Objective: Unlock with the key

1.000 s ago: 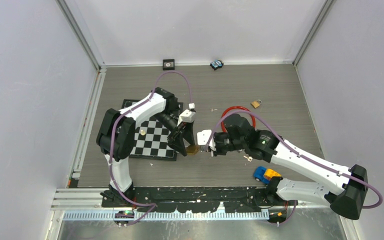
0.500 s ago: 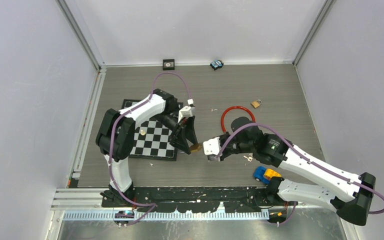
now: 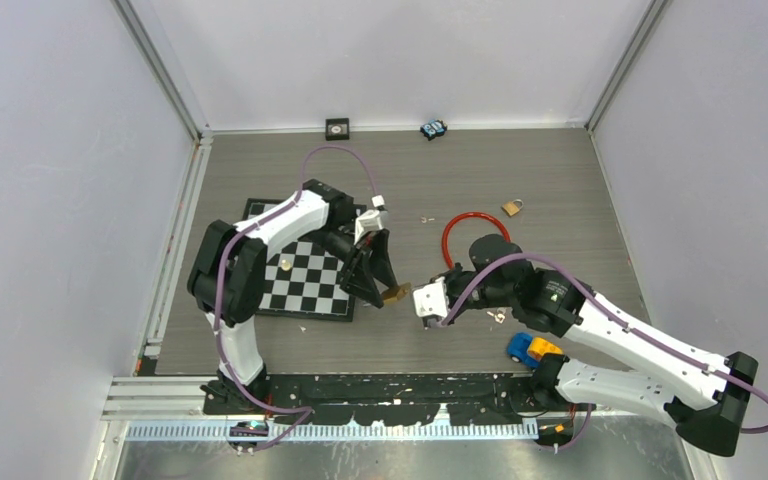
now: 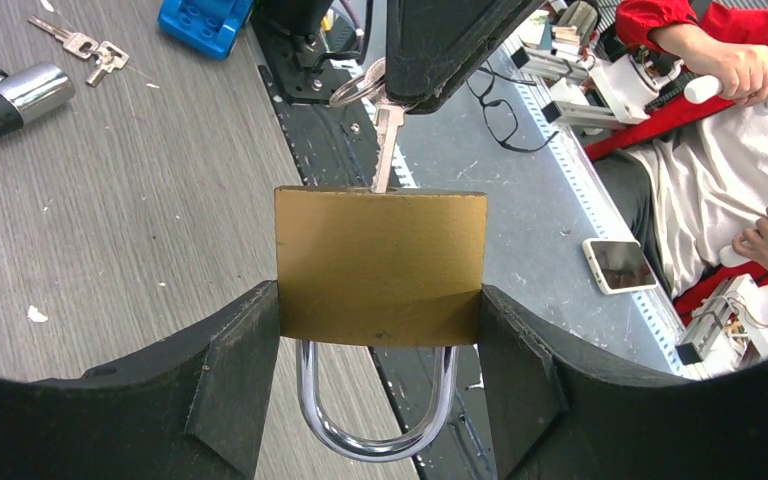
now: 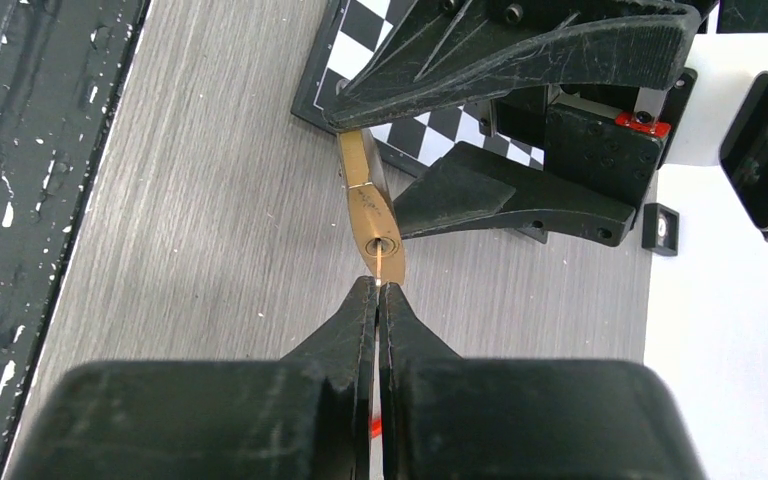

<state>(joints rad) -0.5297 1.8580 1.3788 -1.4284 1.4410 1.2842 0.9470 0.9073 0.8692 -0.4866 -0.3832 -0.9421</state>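
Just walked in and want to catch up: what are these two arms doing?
The left gripper holds a brass padlock by its sides. The right gripper is shut on a key, with the tip right at the padlock's keyhole end. The shackle looks closed, so it is not unlocked yet.

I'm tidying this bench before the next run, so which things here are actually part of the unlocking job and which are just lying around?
In use: brass padlock, in the left gripper; key, in the right gripper.
Lying about: chessboard, red cable loop, small padlock, spare keys, toy car.
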